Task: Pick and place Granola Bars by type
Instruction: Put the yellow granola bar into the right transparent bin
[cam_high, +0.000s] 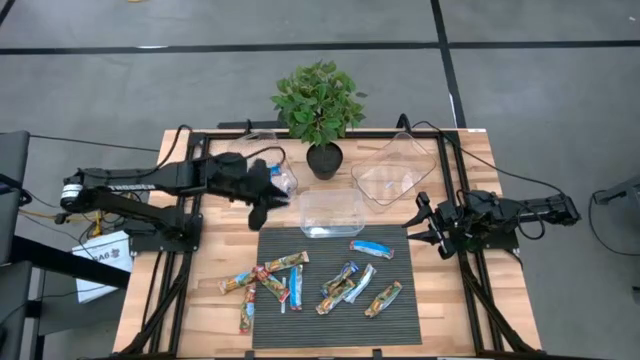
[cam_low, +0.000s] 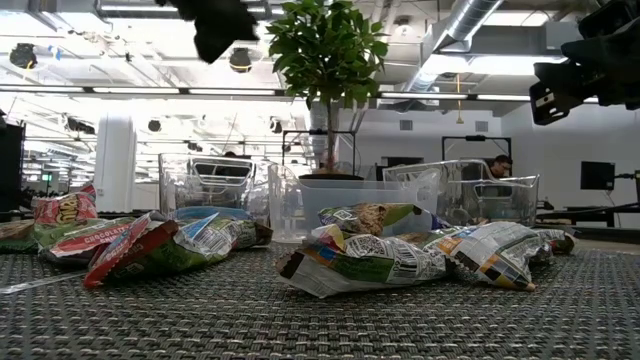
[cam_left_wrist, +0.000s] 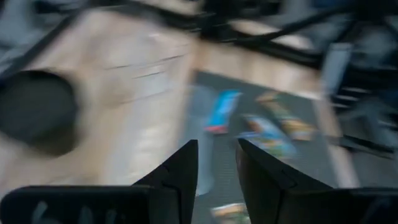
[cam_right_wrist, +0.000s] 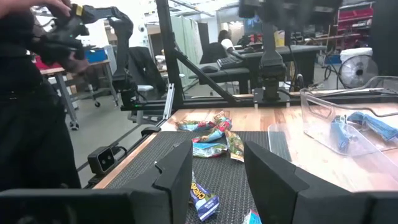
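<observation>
1. High view: The granola bars lie scattered on a dark ribbed mat at the front of the wooden table. A blue bar sits nearest the tubs, its long axis running across the table. The bars at the mat's left point in mixed diagonals; those in the middle slant toward the far right. The left gripper hangs above the mat's far left corner, beside a clear tub with blue bars inside. The right gripper waits at the mat's right edge. 2 more clear tubs stand between the arms, one in front of a potted plant and one to its right.

2. Low view: Wrapped bars lie flat across the mat, long axes mostly sideways, tubs behind them.

3. Left wrist view: The left gripper's fingers stand a narrow gap apart with nothing between them; a blue bar lies below.

4. Right wrist view: The right gripper's fingers are parted, empty. A person's sleeve shows beyond the table.
</observation>
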